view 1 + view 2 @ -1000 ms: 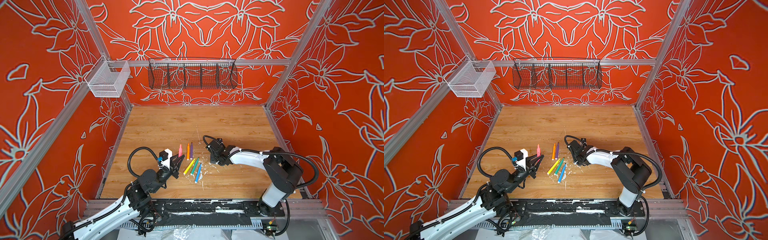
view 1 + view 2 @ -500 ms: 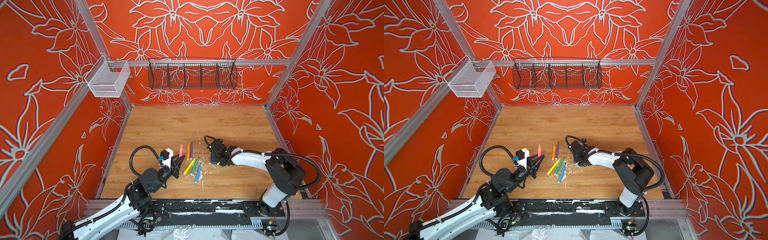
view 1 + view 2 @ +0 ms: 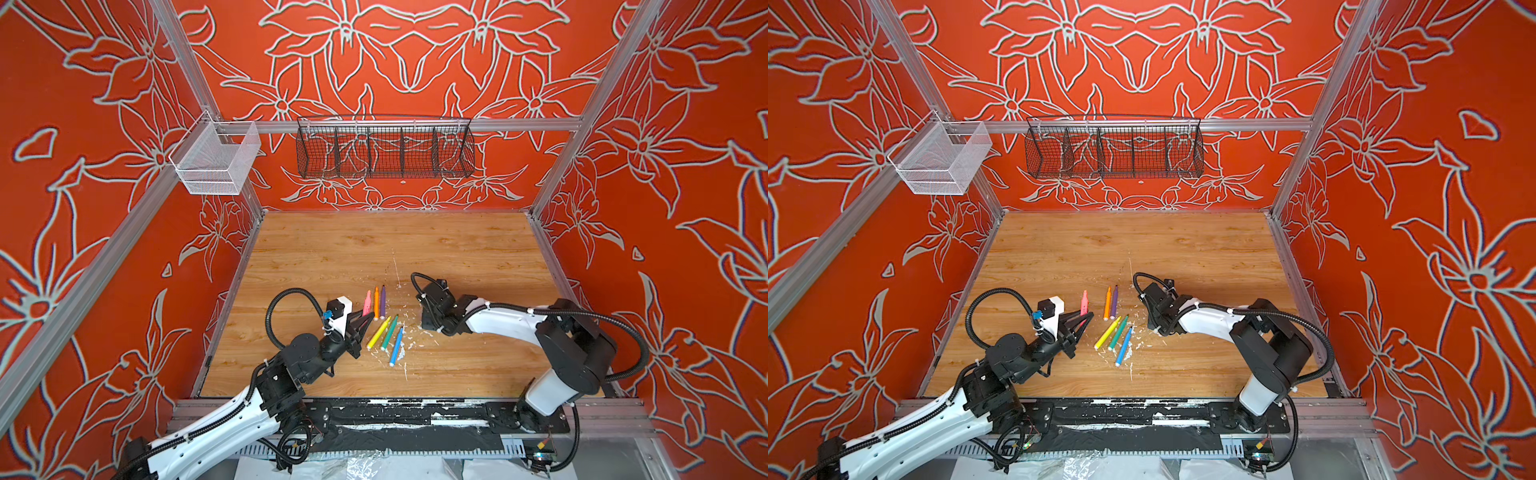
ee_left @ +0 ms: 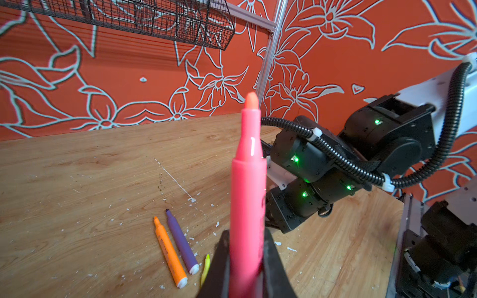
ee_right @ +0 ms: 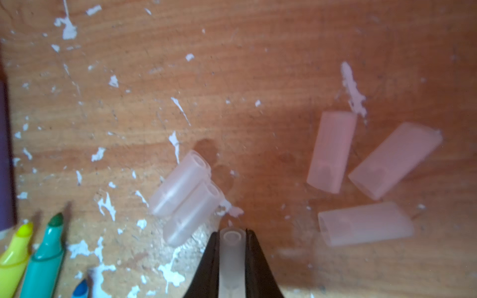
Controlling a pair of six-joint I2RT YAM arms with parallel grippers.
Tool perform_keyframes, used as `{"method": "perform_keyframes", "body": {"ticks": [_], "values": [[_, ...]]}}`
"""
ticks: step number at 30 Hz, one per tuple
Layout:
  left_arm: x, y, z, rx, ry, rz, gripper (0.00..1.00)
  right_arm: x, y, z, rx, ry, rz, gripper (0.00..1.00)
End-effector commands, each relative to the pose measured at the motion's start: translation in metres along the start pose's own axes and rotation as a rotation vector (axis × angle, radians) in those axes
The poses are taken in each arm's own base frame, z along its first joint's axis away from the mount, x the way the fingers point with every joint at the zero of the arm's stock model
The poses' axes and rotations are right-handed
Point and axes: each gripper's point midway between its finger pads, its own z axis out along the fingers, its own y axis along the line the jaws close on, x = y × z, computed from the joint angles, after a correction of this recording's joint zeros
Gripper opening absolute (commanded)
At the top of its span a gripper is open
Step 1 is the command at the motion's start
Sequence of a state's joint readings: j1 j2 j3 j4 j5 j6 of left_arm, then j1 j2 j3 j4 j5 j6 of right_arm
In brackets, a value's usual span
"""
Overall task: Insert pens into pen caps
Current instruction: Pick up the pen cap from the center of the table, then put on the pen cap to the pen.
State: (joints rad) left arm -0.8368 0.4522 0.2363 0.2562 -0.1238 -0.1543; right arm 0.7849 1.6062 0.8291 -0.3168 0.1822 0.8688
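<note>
My left gripper (image 4: 246, 247) is shut on the pink pen (image 4: 249, 180), which it holds tip-up above the table; the pen also shows in both top views (image 3: 367, 302) (image 3: 1084, 302). Orange (image 3: 376, 302), purple (image 3: 382, 301), yellow (image 3: 378, 333), green (image 3: 389, 331) and blue (image 3: 396, 346) pens lie on the wood between the arms. My right gripper (image 5: 232, 233) points down at the table and is shut on one translucent pen cap (image 5: 231, 247), open end outward. Several loose pen caps lie close by: two side by side (image 5: 185, 188) and three further off (image 5: 365, 223).
White paint flecks (image 5: 68, 28) litter the wooden table (image 3: 332, 257) around the pens. A black wire basket (image 3: 384, 149) hangs on the back wall and a white mesh basket (image 3: 216, 160) at the back left. Orange walls close in three sides.
The right arm's elbow has eased slightly toward the front while its wrist stays low over the caps. The left arm with the pink pen has moved slightly to the right.
</note>
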Motion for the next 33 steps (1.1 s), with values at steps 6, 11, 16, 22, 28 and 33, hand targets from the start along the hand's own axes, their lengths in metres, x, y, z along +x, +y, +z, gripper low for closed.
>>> {"method": "perform_keyframes", "body": {"ticks": [6, 11, 16, 22, 28, 33], "values": [[-0.013, -0.021, 0.008, 0.115, -0.034, -0.173, 0.0, -0.012, -0.002, -0.043, -0.111, -0.111, 0.098, 0.14], [-0.006, -0.024, 0.015, 0.141, -0.024, -0.408, 0.0, -0.024, 0.013, -0.07, -0.263, -0.192, 0.156, 0.14], [0.0, -0.032, 0.015, 0.206, -0.051, -0.483, 0.0, -0.037, 0.021, -0.105, -0.403, -0.28, 0.221, 0.14], [0.013, -0.077, 0.034, 0.326, 0.136, -0.401, 0.0, -0.051, 0.017, -0.145, -0.554, -0.39, 0.317, 0.14], [0.028, -0.097, 0.047, 0.357, 0.214, -0.468, 0.0, -0.066, 0.012, -0.192, -0.678, -0.501, 0.355, 0.14], [0.033, -0.11, 0.05, 0.406, 0.252, -0.525, 0.0, -0.077, 0.012, -0.23, -0.772, -0.58, 0.351, 0.14]]}}
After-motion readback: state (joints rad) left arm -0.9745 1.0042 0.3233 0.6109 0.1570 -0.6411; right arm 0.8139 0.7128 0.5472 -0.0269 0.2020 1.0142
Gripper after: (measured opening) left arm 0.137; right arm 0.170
